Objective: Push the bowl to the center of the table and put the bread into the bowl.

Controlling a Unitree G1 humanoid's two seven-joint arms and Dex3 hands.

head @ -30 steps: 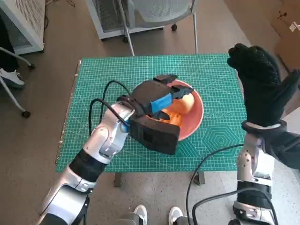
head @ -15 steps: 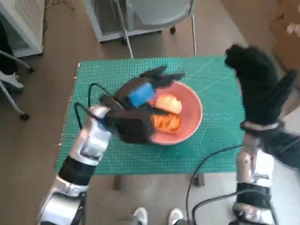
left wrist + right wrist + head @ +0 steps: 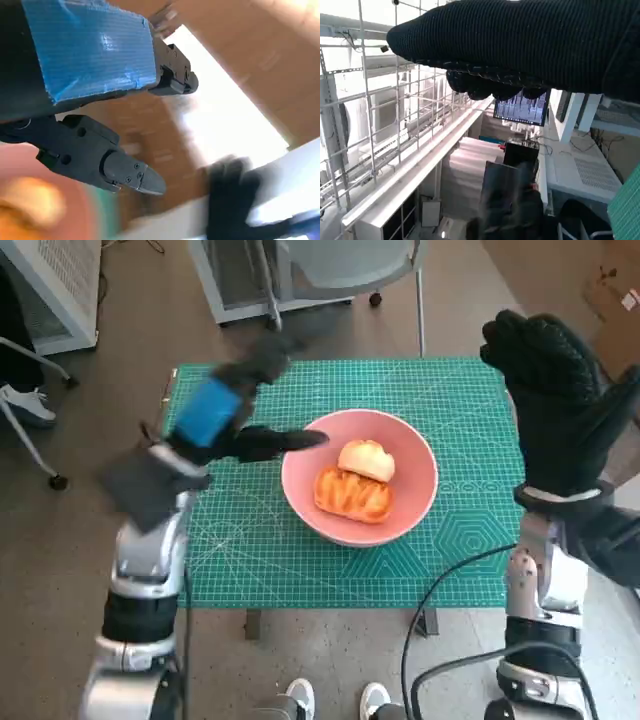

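Left robot hand [image 3: 225,405], seemingly empty, beside bowl [image 3: 420,502].

One bowl [image 3: 360,490], pink, on one green mat [image 3: 460,430] covering one table. Two pieces of bread in the bowl: one pale bun [image 3: 367,459], one darker glazed loaf [image 3: 352,494]. Two robot hands: left hand [image 3: 215,410] with blue tape, right hand [image 3: 555,405] in black glove. One chair [image 3: 340,265] past the table's far edge. Two shoe tips [image 3: 335,698] at the near edge, one more shoe [image 3: 22,405] at far left. One monitor [image 3: 522,107] in the right wrist view.
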